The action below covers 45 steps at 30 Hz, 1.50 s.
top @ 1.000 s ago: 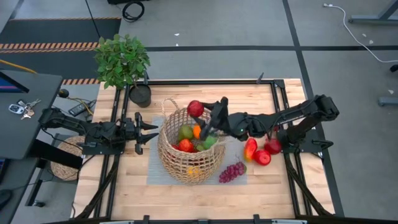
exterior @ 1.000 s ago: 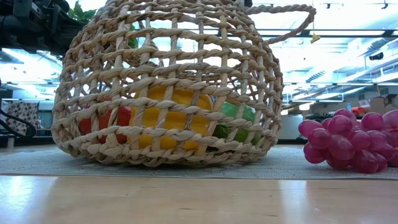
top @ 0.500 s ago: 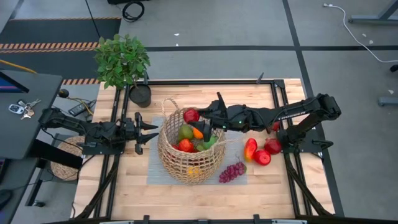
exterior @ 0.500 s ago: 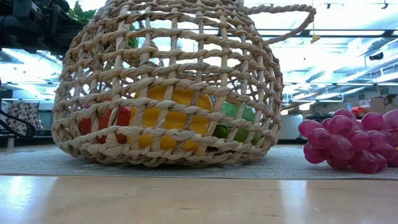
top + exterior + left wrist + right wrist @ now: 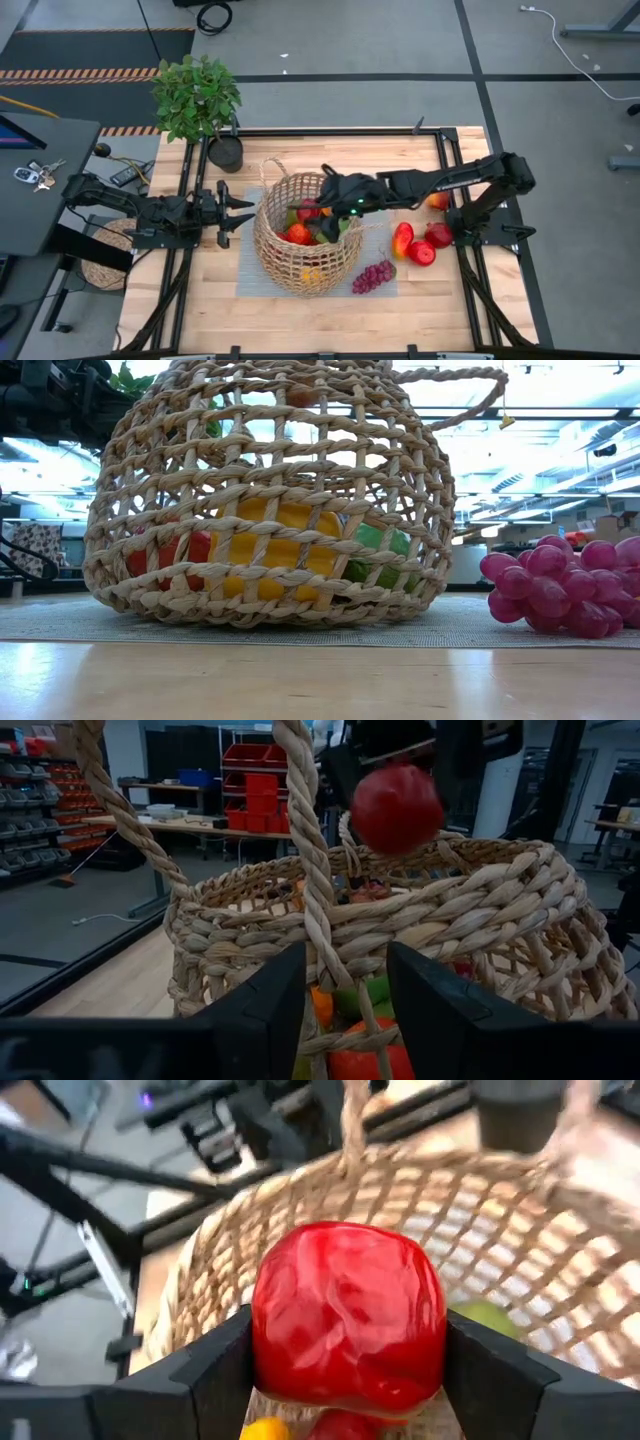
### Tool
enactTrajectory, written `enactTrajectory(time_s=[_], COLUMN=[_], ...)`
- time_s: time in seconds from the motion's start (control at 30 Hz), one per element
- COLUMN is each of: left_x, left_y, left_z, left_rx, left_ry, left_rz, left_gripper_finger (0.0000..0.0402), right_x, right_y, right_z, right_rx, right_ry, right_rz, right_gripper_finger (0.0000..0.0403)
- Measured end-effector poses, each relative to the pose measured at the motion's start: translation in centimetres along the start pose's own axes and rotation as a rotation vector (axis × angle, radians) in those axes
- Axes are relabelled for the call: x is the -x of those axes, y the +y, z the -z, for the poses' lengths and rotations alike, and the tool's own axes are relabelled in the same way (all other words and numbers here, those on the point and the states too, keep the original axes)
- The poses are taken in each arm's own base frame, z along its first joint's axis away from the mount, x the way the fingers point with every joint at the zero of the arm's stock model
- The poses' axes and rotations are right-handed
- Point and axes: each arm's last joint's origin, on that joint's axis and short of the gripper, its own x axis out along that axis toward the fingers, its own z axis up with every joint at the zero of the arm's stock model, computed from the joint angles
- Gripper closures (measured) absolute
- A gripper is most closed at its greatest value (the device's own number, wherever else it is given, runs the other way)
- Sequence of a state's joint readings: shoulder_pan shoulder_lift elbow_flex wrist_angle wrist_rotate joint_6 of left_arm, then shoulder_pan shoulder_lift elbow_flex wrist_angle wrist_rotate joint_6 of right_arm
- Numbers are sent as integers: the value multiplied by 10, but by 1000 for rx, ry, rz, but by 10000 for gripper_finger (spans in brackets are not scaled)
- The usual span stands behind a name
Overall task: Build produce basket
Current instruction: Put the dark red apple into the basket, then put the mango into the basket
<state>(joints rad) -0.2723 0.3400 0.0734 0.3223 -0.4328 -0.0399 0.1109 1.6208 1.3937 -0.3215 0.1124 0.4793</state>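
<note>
Basket (image 5: 305, 245), the big round wicker one, is sitting on a grey mat (image 5: 250, 280) in the middle of the wooden table (image 5: 190, 300), already holding red, yellow, orange and green produce low inside it. Reaching in from the right side of the table, the right arm is stretching across the basket's open top, and its right gripper (image 5: 318, 207) is hanging just above the rim, its two fingers part-way apart and clamping a red apple (image 5: 347, 1315) between them. In the left wrist view that apple is showing in the air over the basket's mouth, apart from the fruit below. Beside the basket's left wall, the left gripper (image 5: 232, 211) is waiting at the mat's edge with its fingers spread and nothing between them; one loop handle (image 5: 312, 890) is seeming to pass between those fingers, though touching is hard to judge. On the table to the basket's right, three or four loose red fruits (image 5: 420, 245) are lying together, and a purple grape bunch (image 5: 372, 276) is resting just beside the basket's near right side. At the table's far left corner a potted plant (image 5: 197, 98) is standing.
</note>
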Motion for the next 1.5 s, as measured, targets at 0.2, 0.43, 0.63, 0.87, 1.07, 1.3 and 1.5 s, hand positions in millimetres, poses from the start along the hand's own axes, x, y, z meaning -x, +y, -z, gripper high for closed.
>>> enactTrajectory(time_s=[0.2, 0.43, 0.63, 0.87, 1.07, 1.3, 1.5], left_x=[0, 0, 0, 0, 0, 0, 0], left_y=[0, 0, 0, 0, 0, 0, 0], left_z=[0, 0, 0, 0, 0, 0, 0], left_rx=[0, 0, -1, 0, 0, -1, 1], left_ry=[0, 0, 1, 0, 0, 1, -2], left_rz=[0, 0, 0, 0, 0, 0, 0], left_gripper_finger=[249, 254, 249, 254, 249, 254, 250], right_x=[-19, -49, -66, -64, -56, -3, 50], right_y=[-3, -21, -31, -33, -32, -13, 14], right_z=[-12, -18, -9, -11, -13, -40, -47], right_rx=[-11, -16, 48, 74, 71, 39, 43], right_ry=[223, 432, 514, 493, 507, 582, 560], right_rz=[10, 10, -29, 19, 23, 88, 124], right_gripper_finger=[123, 123, 122, 79, 38, 43, 55])
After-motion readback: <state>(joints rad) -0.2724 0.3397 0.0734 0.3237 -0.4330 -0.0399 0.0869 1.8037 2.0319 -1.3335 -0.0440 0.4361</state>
